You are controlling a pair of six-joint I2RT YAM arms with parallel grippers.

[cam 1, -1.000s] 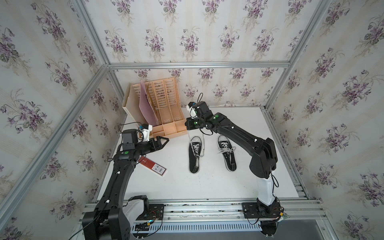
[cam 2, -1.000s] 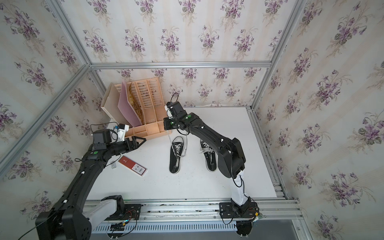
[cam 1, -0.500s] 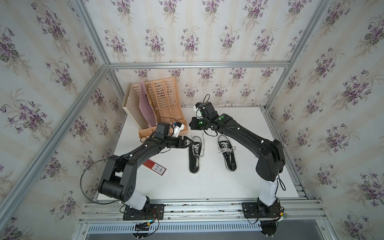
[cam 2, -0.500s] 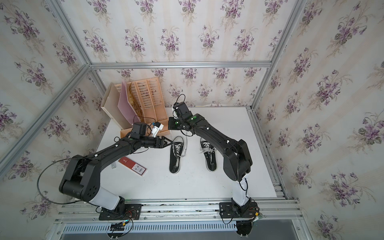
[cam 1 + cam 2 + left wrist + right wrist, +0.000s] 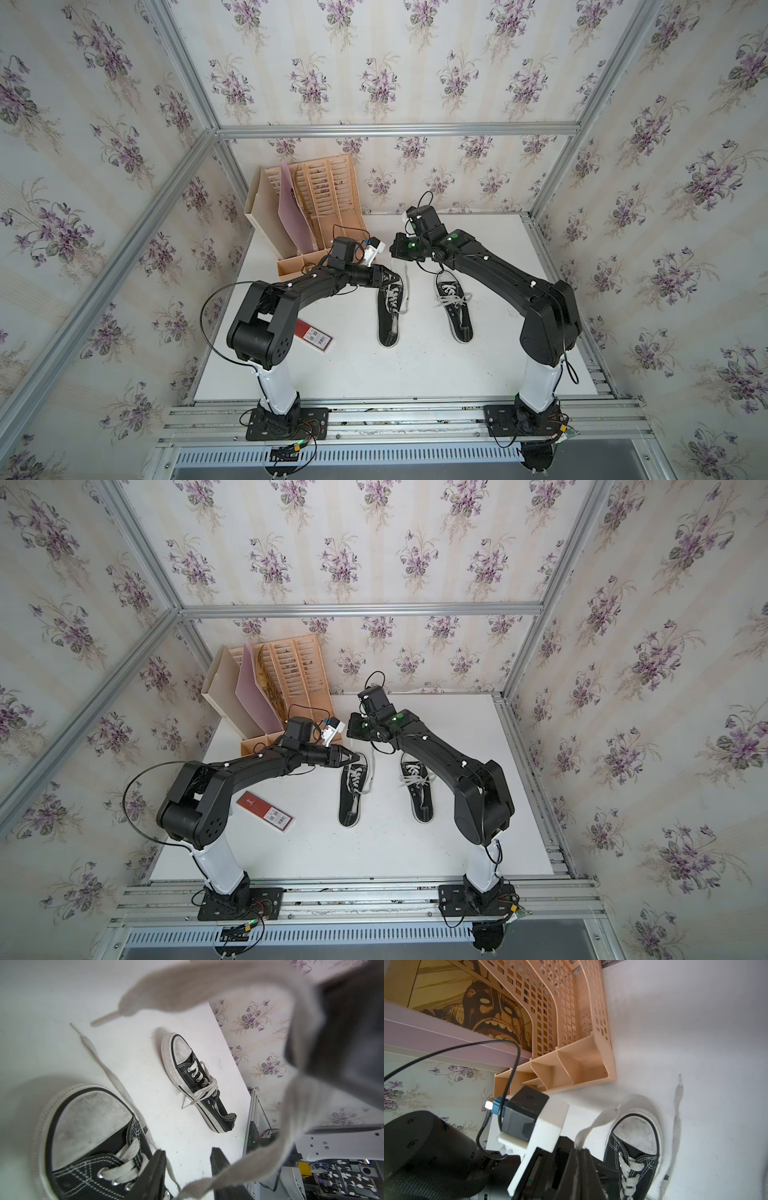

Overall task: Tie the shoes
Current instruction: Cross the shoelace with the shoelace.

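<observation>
At the far left, a tall peach plastic file rack (image 5: 328,195) with a pink folder (image 5: 293,220) in it stands in the back corner of the white desk (image 5: 415,374). A flat red packet (image 5: 311,333) lies nearer the front. It is well apart from the shoes, so it does not get in the way. Next comes the left arm, which reaches in low toward the toe of the left shoe (image 5: 390,318), a black canvas sneaker with a white rubber toe cap. The left fingers (image 5: 154,1174) are apart, not squeezing, and a long flat white-grey lace (image 5: 207,980) from this shoe runs across the gap between them. It looks like they are set there to catch the lace, but they have not pinched it yet. The lace goes up from there to the right fingers (image 5: 571,1167), which are pressed tight together on it near its loose end. I think the right arm holds the lace up in the air so the other fingers can get around it easily. The lace's other end (image 5: 107,1072) lies stretched flat on the desk beside the toe, likely so the two do not mix up. The left shoe sits flat near the middle of the desk, toe pointing to the back wall. Just to its right, with a bare strip of desk between, sits the right shoe (image 5: 457,320), also black canvas with a white toe. The laces (image 5: 453,298) on it lie in a loose bunch over the top, and I cannot tell if they are knotted. No bow shows on the left shoe, so most of the tying is not done.
</observation>
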